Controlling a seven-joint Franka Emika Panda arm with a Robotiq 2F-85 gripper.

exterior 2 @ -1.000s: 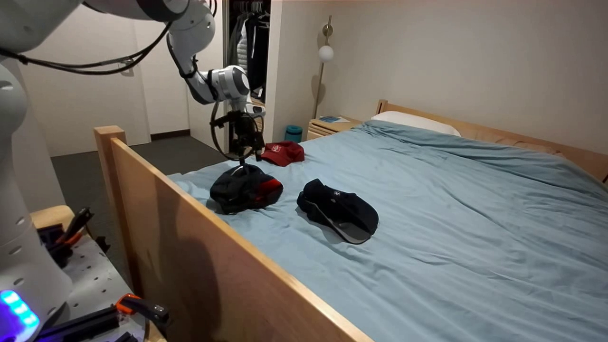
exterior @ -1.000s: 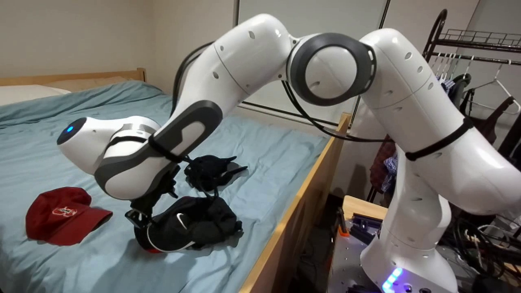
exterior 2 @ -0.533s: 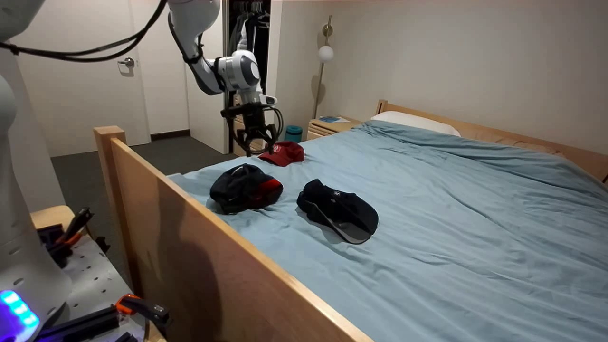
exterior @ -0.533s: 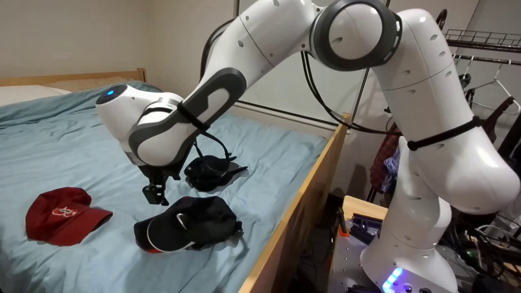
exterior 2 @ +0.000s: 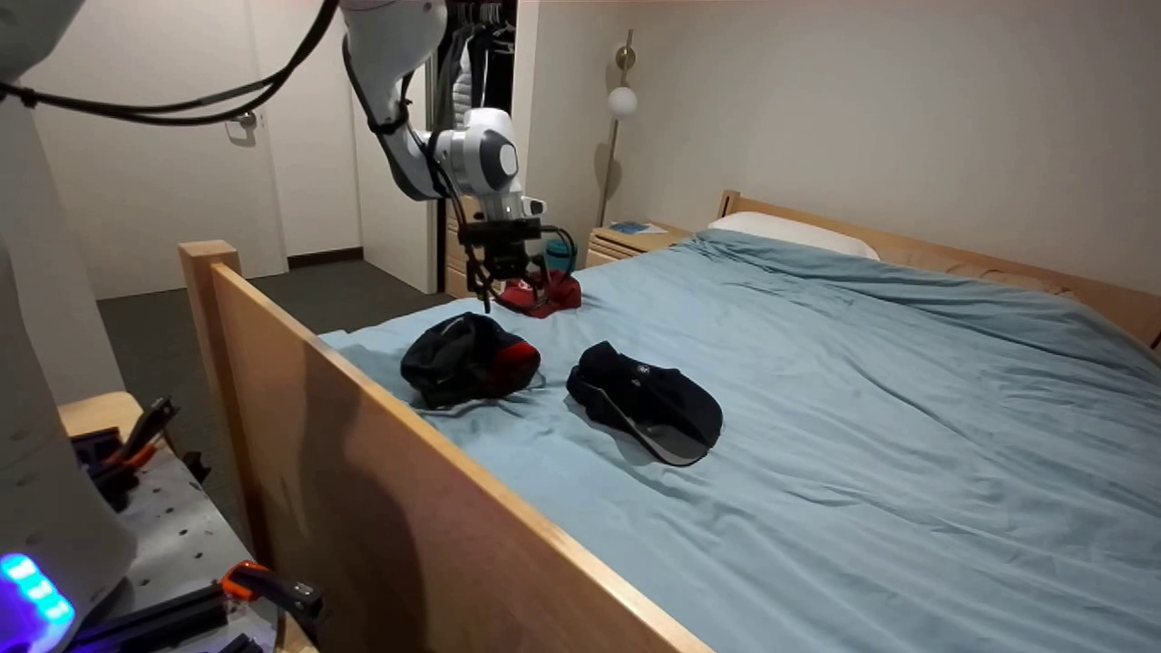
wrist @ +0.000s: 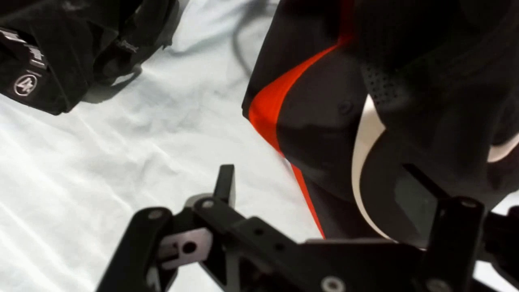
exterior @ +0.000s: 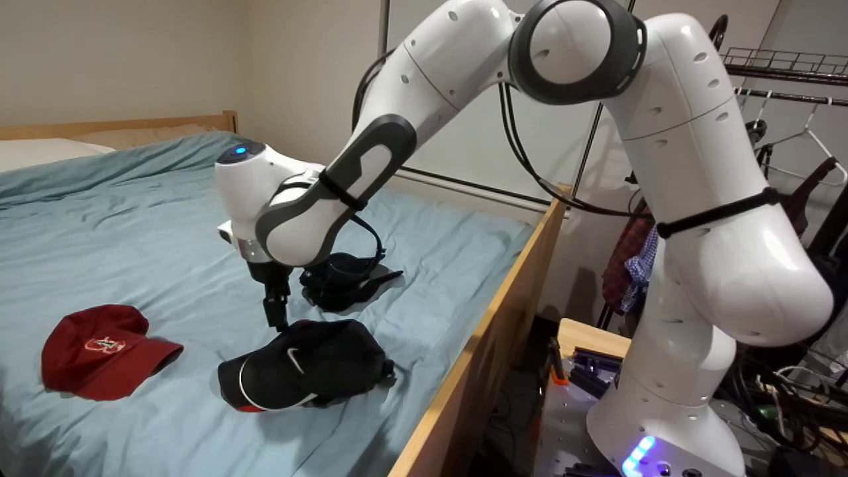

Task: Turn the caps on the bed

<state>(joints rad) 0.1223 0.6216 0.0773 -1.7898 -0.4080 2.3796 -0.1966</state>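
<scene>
Three caps lie apart on the light blue bed (exterior 2: 862, 435). The larger black cap (exterior: 324, 364) has a white swoosh, pale brim trim and red edging; it fills much of the wrist view's right side. A small black cap (exterior 2: 653, 394) rests beyond it, partly behind the arm's cable in an exterior view. The red cap (exterior: 99, 351) shows in both exterior views but not in the wrist view. My gripper (wrist: 324, 182) points down just above the larger black cap's edge, fingers wide apart and holding nothing. One finger (wrist: 419, 198) overlaps that cap in the wrist view, the opposite one bare sheet.
The bed's wooden end board (exterior 2: 408, 435) rises between the robot base and the caps. Black cables (exterior: 374, 245) loop beside the wrist. A pillow (exterior 2: 798, 234) lies at the headboard. Clamps (exterior 2: 272, 585) sit on the robot's table.
My gripper has risen from the larger black cap, then shifted towards the small black cap's side and swung upright. All three caps lie as before.
</scene>
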